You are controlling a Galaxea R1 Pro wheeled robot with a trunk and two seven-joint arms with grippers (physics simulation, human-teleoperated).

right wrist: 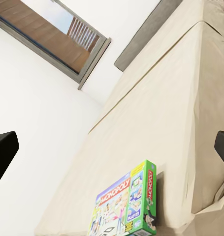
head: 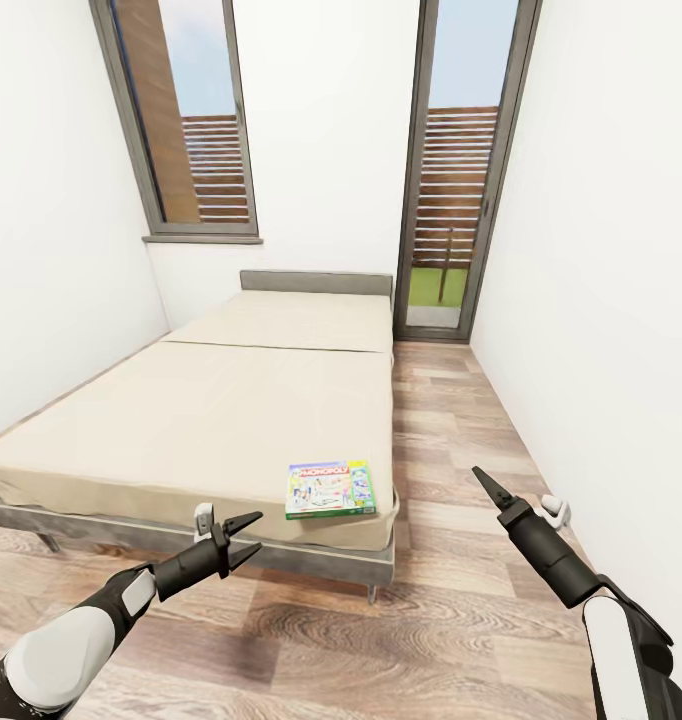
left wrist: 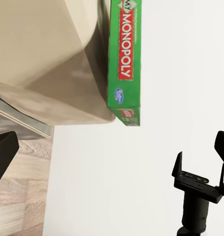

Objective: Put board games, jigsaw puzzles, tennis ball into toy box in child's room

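A flat Monopoly box (head: 330, 490) is seen lying on the near right corner of the bed (head: 211, 420), close to the mattress edge and apart from both grippers. The left gripper (head: 249, 535) is held just below and left of that corner, over the bed frame, its dark pointed fingers (head: 243, 522) spread apart with nothing between them. The right gripper (head: 486, 486) is raised over the plank floor (head: 451, 440) to the box's right; its fingers look nearly together in the head view, though the right wrist view suggests they are parted, so their opening cannot be told with certainty. The box is glossy, green-edged card with white lettering on a red band; the mattress is smooth matte beige, the frame and headboard (head: 316, 282) grey.
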